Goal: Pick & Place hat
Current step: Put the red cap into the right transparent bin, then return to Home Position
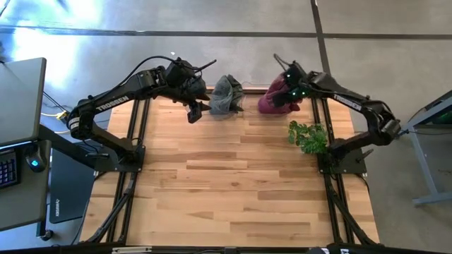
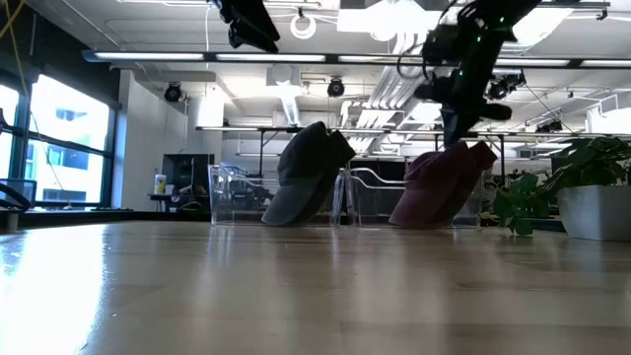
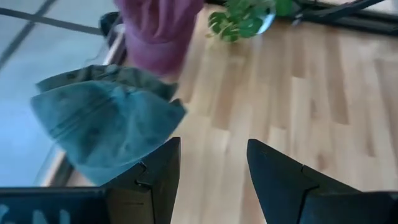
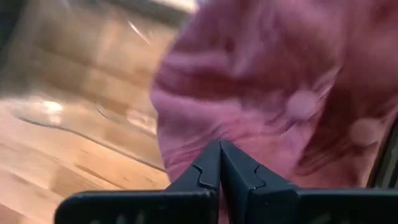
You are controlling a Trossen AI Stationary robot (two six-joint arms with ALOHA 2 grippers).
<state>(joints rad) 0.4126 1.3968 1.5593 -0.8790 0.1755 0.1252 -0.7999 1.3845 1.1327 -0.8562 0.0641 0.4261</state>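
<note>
Hovering above the maroon hat (image 4: 273, 106), right gripper (image 4: 220, 163) pinched together empty; left gripper (image 3: 211, 163) parted beside grey hat (image 3: 106, 130).

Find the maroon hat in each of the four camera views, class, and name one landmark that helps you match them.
High view: maroon hat at the table's far edge, under the right gripper.
Low view: right of centre, beside the grey hat.
Left wrist view: top, behind the grey hat.
Right wrist view: fills the centre and right.
Landmark: the potted plant, on the hat's right-arm side.
</note>
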